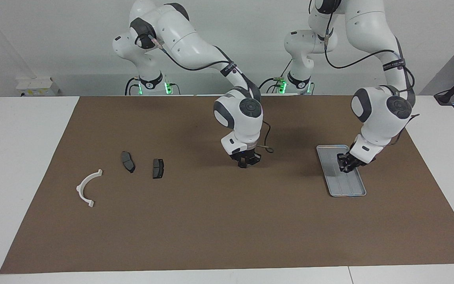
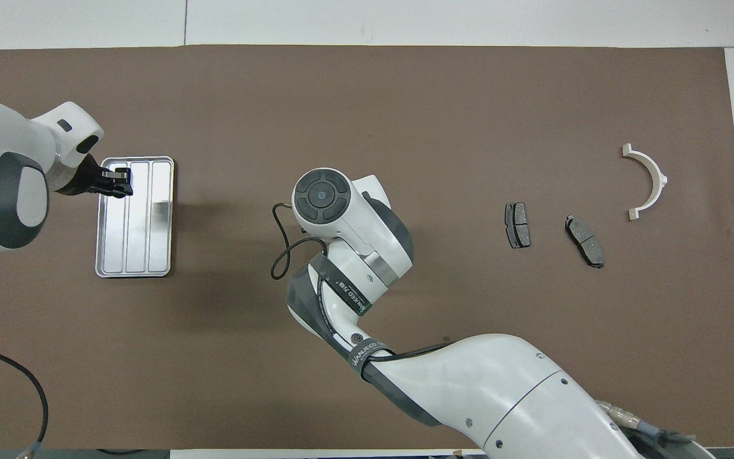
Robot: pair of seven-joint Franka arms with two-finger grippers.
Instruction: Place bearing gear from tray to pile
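Observation:
The silver ridged tray (image 1: 347, 187) lies toward the left arm's end of the table; it also shows in the overhead view (image 2: 144, 242), and its visible ridges are bare. No bearing gear shows on the tray or the mat. My left gripper (image 1: 345, 165) hangs low over the tray, as also seen in the overhead view (image 2: 122, 182). My right gripper (image 1: 246, 159) points down over the mid-table mat; from above its own wrist hides it. The pile lies toward the right arm's end: a white bracket (image 1: 87, 187) and two dark brake pads (image 1: 127, 161) (image 1: 158, 168).
A brown mat (image 1: 211, 228) covers most of the white table. In the overhead view the bracket (image 2: 650, 182) lies farther from the robots than the two pads (image 2: 517, 225) (image 2: 585, 241). A black cable (image 2: 281, 248) loops beside the right wrist.

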